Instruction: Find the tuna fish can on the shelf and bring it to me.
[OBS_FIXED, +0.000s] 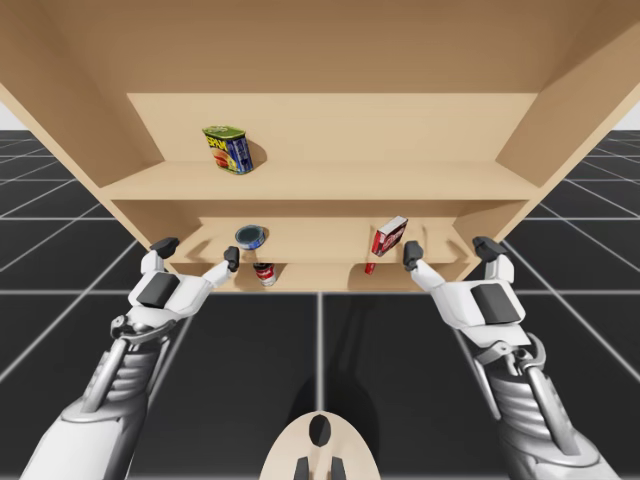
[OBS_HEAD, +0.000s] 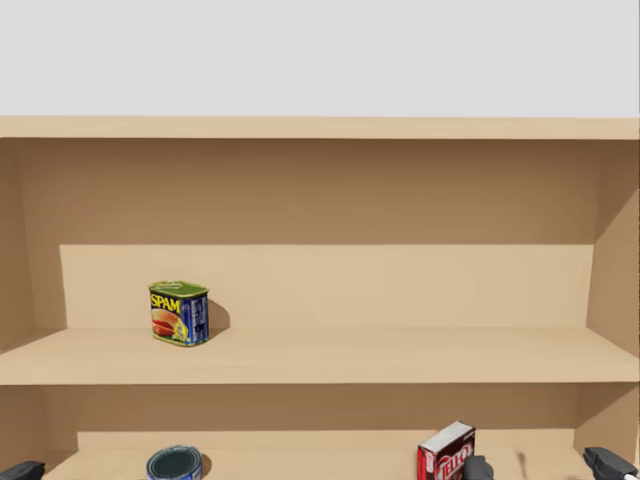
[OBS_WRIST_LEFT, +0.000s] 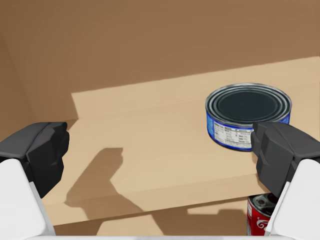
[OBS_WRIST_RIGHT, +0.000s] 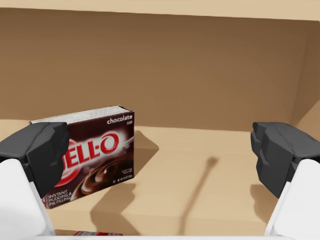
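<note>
Got the flat blue can (OBS_WRIST_LEFT: 248, 115) standing upright on the middle shelf (OBS_WRIST_LEFT: 140, 120), about 1 o'clock off the left gripper (OBS_FIXED: 198, 252), just past one fingertip, untouched. Got that and the right gripper (OBS_FIXED: 448, 251) spread wide, gripping nothing, dark red box (OBS_WRIST_RIGHT: 95, 155) at its 11 o'clock.

The left arm (OBS_FIXED: 110, 390) and the right arm (OBS_FIXED: 530, 400) extend forward from the bottom edge of the high view, roughly symmetrical and well apart. The left pincer (OBS_FIXED: 198, 252) has its jaws spread wide, with the dark fingertips (OBS_WRIST_LEFT: 40, 150) pointing ahead. The right pincer (OBS_FIXED: 448, 251) is in the same condition. On each pincer the two fingers lie side by side, level.
</note>
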